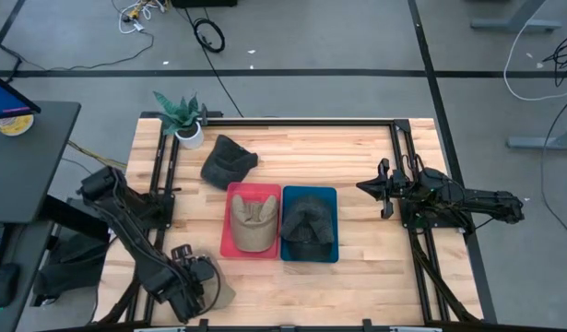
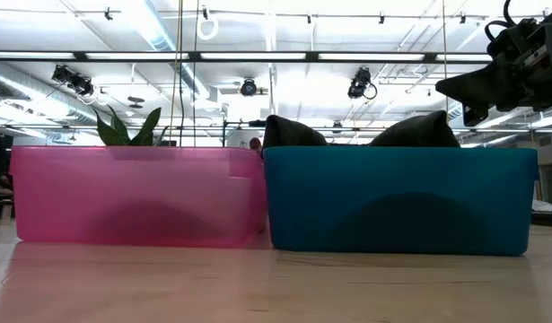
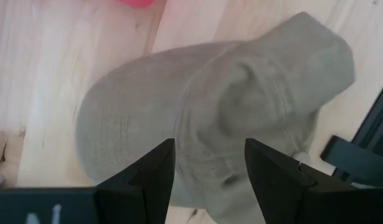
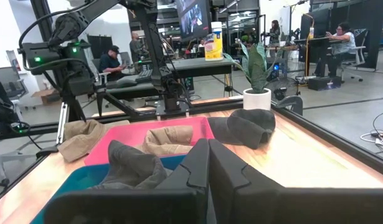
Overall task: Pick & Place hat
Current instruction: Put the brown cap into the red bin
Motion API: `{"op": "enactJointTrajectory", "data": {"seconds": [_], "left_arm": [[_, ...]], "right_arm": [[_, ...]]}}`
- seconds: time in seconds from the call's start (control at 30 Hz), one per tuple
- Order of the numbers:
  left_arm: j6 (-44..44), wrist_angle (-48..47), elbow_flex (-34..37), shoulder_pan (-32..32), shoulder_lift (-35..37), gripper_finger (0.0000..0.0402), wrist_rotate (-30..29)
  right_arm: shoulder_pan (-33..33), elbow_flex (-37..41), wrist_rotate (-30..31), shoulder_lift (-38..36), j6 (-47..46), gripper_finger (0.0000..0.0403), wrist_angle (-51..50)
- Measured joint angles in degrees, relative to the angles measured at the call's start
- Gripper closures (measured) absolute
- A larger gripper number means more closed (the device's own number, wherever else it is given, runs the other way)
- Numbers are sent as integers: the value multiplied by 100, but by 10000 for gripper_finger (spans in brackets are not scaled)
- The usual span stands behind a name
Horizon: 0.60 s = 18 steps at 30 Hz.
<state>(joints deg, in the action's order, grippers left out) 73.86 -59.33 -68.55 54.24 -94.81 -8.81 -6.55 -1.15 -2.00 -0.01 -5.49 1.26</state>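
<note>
The left gripper [image 3: 210,171] hangs released, its fingers apart, directly above a beige hat [image 3: 210,118] lying on the desk [image 1: 357,148] near the red bin [image 1: 230,247]. The right gripper [image 1: 368,187] waits clenched, beside the blue bin [image 1: 333,254].

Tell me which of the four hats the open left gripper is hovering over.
The tan hat loose on the table's front-left corner, under the left gripper; two others sit in bins, and the dark one lies by the plant.
</note>
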Motion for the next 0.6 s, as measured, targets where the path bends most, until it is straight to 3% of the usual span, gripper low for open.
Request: {"op": "enactJointTrajectory", "data": {"seconds": [0.13, 0.6], "left_arm": [[19, -9, 4, 0, -163, 204, 266], [86, -46, 4, 0, -384, 204, 292]], "right_arm": [[0, 0, 0, 0, 0, 394, 0], [0, 0, -1, 0, 0, 394, 0]]}}
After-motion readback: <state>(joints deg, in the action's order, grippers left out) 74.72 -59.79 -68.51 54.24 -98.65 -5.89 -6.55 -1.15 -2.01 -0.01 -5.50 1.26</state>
